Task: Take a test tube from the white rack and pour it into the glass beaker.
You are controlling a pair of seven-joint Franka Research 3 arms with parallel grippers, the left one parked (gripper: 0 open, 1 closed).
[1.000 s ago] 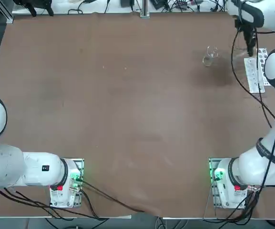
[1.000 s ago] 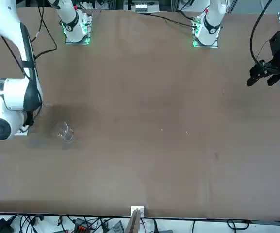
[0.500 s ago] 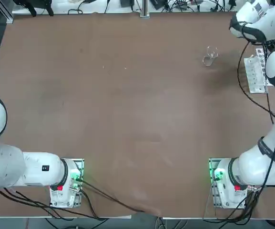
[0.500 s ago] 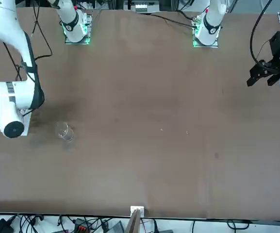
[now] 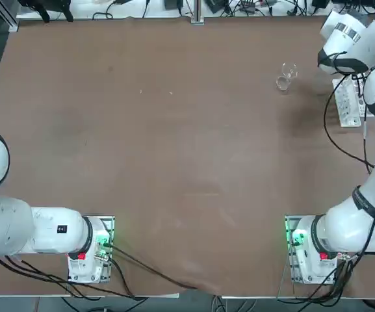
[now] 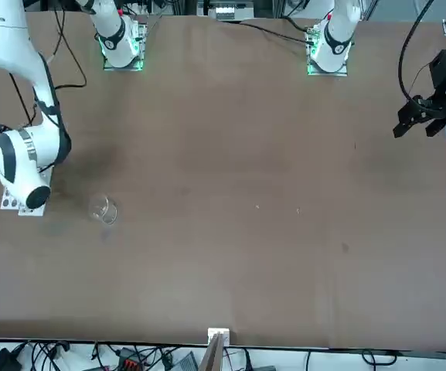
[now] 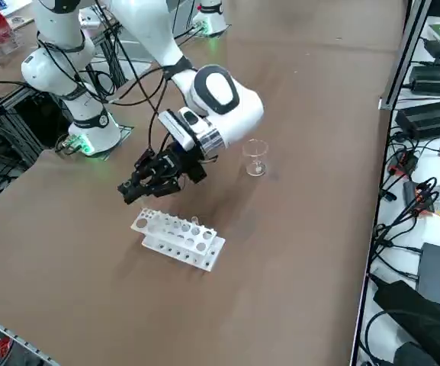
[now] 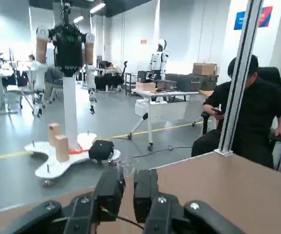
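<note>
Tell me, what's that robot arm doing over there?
The right arm's tool hangs just above the rack at the table's edge, tipped over sideways. It seems to pinch a small clear tube between its fingers. The beaker stands upright a little way off, with nothing poured into it yet. So the arm has its tube and the pouring is not yet done.

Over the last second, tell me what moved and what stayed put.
The right gripper swung up off the white rack and tilted toward horizontal, uncovering more of the rack in the front view; it now hangs beside the rack's end. Whether it took a tube can't be seen. The rack and the glass beaker kept their places.
</note>
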